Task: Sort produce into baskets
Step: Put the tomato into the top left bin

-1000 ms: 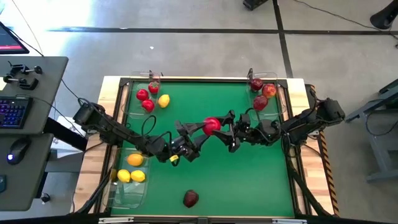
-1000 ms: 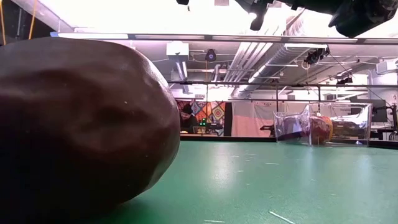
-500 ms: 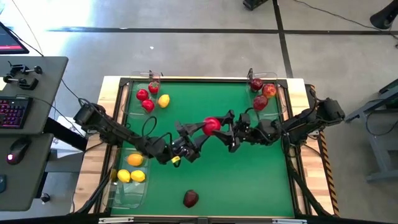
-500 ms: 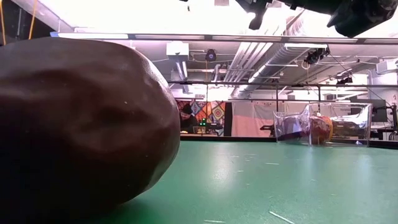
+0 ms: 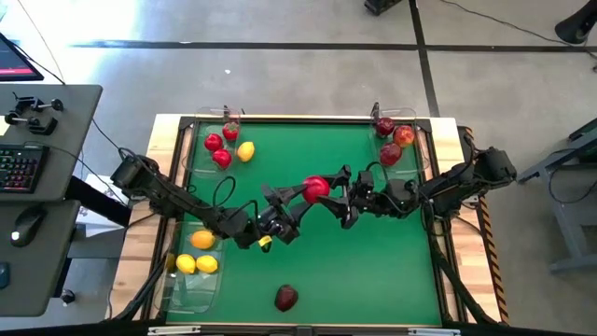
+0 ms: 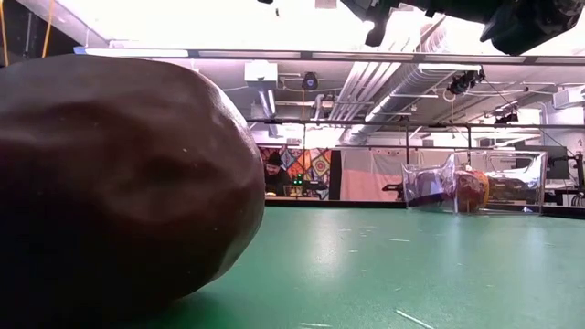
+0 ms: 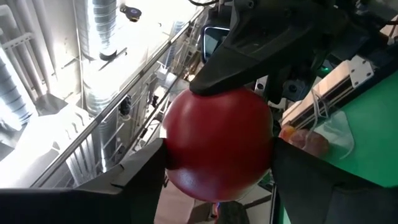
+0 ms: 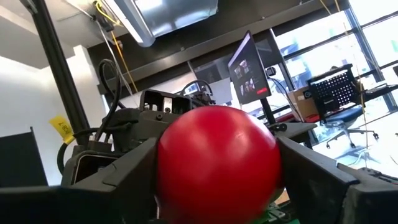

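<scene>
Tomato [image 5: 316,188], bright red, clamped between both end effectors; its sides hidden; dark apple [image 6: 119,183] blocks low view.

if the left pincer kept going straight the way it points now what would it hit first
The red tomato already sits between its fingers, so it comes first; right behind it, the right pincer, which faces it and appears to grip the same tomato.
</scene>
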